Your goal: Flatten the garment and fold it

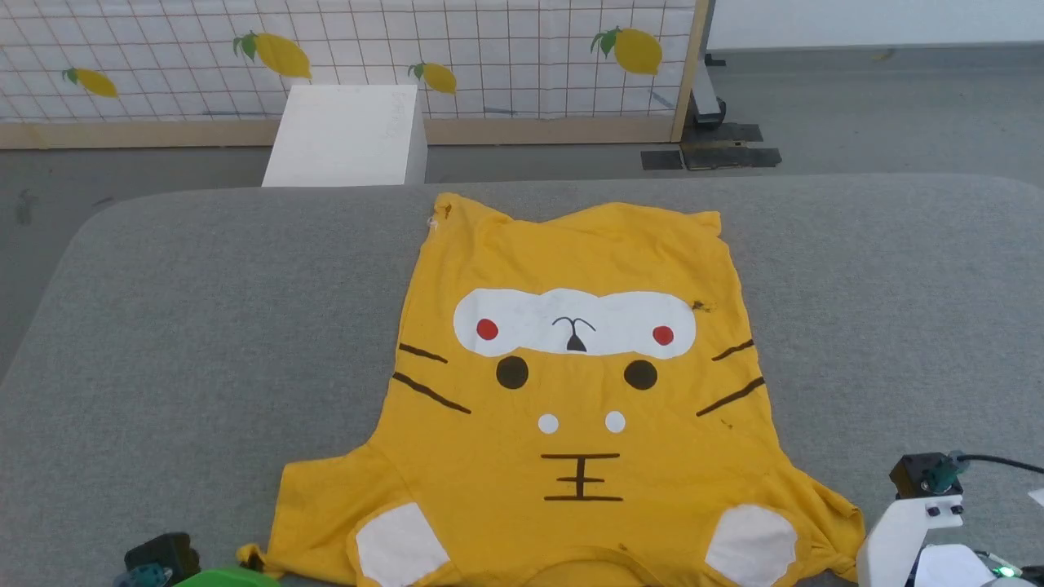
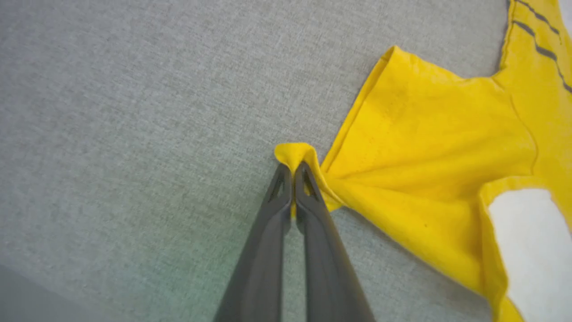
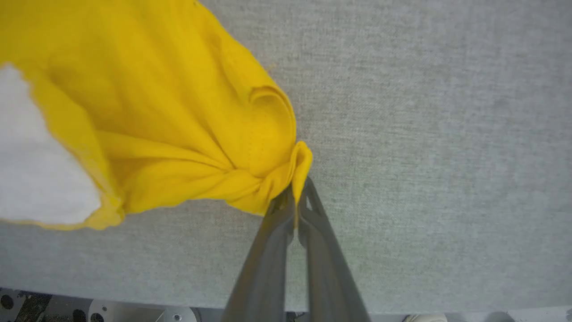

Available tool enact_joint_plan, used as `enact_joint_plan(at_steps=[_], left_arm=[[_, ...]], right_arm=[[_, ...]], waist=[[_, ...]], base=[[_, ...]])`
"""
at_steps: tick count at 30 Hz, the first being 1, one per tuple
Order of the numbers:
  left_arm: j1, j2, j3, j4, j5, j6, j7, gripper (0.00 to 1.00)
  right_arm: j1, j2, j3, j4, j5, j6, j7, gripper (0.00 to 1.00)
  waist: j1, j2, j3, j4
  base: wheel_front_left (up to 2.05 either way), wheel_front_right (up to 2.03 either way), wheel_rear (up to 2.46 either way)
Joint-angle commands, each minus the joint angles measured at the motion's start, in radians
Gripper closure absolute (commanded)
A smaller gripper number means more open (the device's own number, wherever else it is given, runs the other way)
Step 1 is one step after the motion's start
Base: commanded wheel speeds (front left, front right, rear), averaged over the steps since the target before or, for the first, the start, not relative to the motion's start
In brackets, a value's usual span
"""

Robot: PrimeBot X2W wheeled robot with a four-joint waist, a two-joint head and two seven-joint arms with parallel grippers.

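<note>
The yellow T-shirt (image 1: pixel 579 383) lies spread flat on the grey padded table (image 1: pixel 163 326), its cat face printed side up, hem far from me and both sleeves near the front edge. My left gripper (image 2: pixel 292 167) is shut on a pinched corner of the left sleeve (image 2: pixel 424 147). My right gripper (image 3: pixel 298 188) is shut on the bunched tip of the right sleeve (image 3: pixel 214 134). In the head view the left wrist (image 1: pixel 163 558) sits at the lower left and the right wrist (image 1: pixel 922 505) at the lower right, each beside its sleeve.
A white box (image 1: pixel 347 134) stands on the floor behind the table, before a gridded screen with lemon prints (image 1: pixel 351 49). Dark floor plates (image 1: pixel 718 151) lie at the back right. Bare grey table surface stretches to either side of the shirt.
</note>
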Motion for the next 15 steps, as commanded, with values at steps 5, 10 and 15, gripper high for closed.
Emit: enact_joint_plan(at_steps=[5, 10, 15], left_arm=[[-0.04, -0.019, -0.005, -0.01, -0.016, -0.03, -0.048, 1.0], [-0.029, -0.018, -0.002, -0.048, -0.018, -0.031, -0.069, 1.0], [-0.015, -0.024, -0.002, -0.096, -0.022, -0.021, -0.069, 1.0]], right_arm=[[-0.03, -0.001, -0.018, 0.041, 0.03, -0.001, 0.023, 0.0], [-0.031, 0.021, -0.104, -0.089, 0.147, -0.001, 0.006, 0.0], [-0.061, 0.046, -0.186, -0.283, 0.279, -0.001, -0.046, 0.0]], waist=[[0.0001, -0.0001, 0.02, 0.029], [0.0001, -0.0001, 0.022, 0.036], [0.0001, -0.0001, 0.029, 0.036]], base=[[0.0, 0.0, 0.0], [0.0, 0.0, 0.0], [0.0, 0.0, 0.0]])
